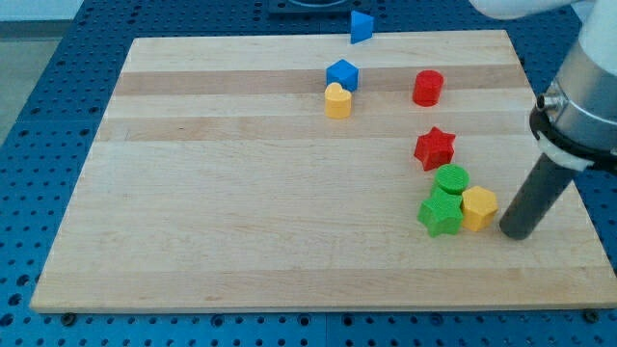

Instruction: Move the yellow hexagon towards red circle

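Note:
The yellow hexagon [479,207] lies at the view's lower right, touching a green star [441,212] on its left and a green circle [451,180] above-left. The red circle [428,88] stands well above it, toward the view's top. My tip [516,232] rests on the board just right of the yellow hexagon, a small gap apart. The dark rod rises up and to the right to the arm.
A red star [434,147] lies between the green circle and the red circle. A blue cube [341,74] touches a yellow heart-like block [337,100] at top centre. A blue triangle [361,27] sits at the board's [241,193] top edge.

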You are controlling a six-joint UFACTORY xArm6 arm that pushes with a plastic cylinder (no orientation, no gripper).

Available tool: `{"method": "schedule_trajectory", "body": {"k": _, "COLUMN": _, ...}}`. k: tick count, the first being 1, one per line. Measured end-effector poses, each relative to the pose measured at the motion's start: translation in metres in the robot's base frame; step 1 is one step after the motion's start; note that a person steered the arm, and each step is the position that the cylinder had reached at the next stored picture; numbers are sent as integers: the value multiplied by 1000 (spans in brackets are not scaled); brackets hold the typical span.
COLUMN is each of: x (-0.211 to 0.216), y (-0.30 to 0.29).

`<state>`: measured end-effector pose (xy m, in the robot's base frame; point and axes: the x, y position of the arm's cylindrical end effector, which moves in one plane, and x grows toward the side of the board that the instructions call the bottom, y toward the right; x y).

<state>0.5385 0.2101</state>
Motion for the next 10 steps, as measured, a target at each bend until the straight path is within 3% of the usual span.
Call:
{"method": "schedule_trajectory", "body": {"k": 1, "x": -25, "y": 1}}
{"method": "schedule_trajectory", "body": {"k": 2, "x": 6, "y": 2}}
{"method": "schedule_trajectory", "body": {"k": 3, "x": 33, "y": -57}}
{"method": "schedule_trajectory", "body": {"k": 4, "x": 9, "y": -57}}
{"method": "schedule_trajectory", "body": {"k": 6, "x": -41, "y": -18}}
{"method": "schedule_trajectory", "body": {"k": 7, "x": -21, "y": -24}}
{"method": "schedule_trajectory", "body": {"k": 8, "x": -28, "y": 8}}
{"method": "schedule_trajectory", "body": {"k": 10, "x": -147, "y": 22}}
